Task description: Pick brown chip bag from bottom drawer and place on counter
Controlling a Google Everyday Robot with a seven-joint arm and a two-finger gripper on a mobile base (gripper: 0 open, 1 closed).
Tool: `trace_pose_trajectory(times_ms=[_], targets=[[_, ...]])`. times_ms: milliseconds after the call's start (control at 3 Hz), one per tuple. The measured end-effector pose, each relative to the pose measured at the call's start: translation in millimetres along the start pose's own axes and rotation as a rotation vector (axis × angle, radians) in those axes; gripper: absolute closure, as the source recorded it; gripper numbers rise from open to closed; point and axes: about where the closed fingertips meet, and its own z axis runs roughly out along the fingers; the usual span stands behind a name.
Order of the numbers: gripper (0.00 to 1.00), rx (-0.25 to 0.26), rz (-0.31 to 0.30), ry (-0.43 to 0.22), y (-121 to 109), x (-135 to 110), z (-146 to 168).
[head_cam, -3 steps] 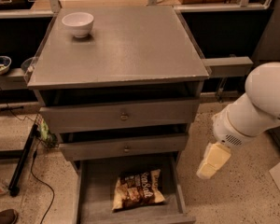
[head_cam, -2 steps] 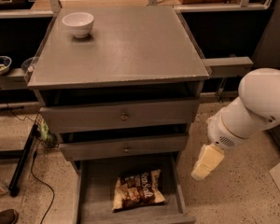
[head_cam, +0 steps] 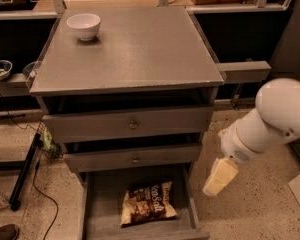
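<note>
The brown chip bag lies flat on the floor of the open bottom drawer, label up, toward the front. The counter is the grey top of the cabinet above. My gripper hangs from the white arm to the right of the drawer, outside its right wall and above floor level. It points down and left and holds nothing. It is apart from the bag.
A white bowl stands at the counter's far left corner. Two shallower knobbed drawers sit partly out above the bottom drawer. A narrow grey side shelf sticks out right. A black stand leg and cables lie at left.
The arm and gripper have shifted left and slightly down, closer to the right side of the open bottom drawer. The bag has not moved.
</note>
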Motion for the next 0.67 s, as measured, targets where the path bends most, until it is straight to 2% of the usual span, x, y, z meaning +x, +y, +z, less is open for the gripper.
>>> trace_pose_trajectory(times_ms=[333, 667], targets=[[0.0, -0.04, 0.012, -0.046, 3.8, 3.3, 25.6], [0.0, -0.125, -0.011, -0.14, 12.3, 4.6, 69.4]])
